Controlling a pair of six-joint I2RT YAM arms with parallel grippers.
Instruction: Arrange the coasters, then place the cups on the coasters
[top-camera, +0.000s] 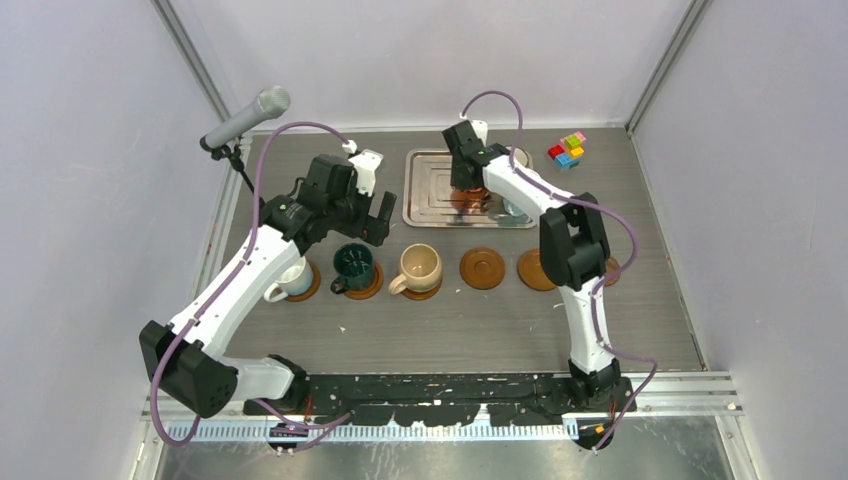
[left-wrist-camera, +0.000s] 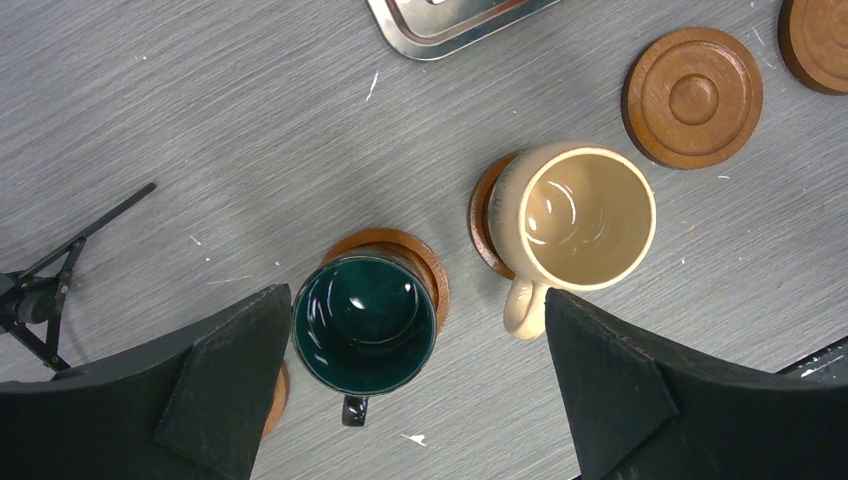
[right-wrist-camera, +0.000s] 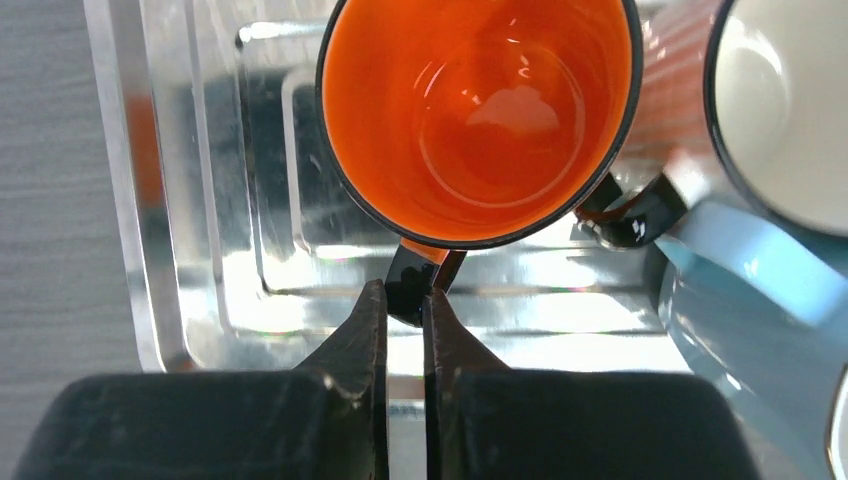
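Observation:
Several round brown coasters lie in a row across the table. A whitish cup, a dark green cup and a beige cup each stand on one. Two coasters to their right are bare, and the right arm partly hides another. My left gripper hangs open above the green cup, holding nothing. On the silver tray stands an orange cup, and my right gripper is shut on its black handle. A whitish cup and a light blue cup crowd its right side.
A microphone on a small black stand is at the table's far left corner. Small coloured blocks sit at the far right, beyond the tray. Grey walls close in the table on three sides.

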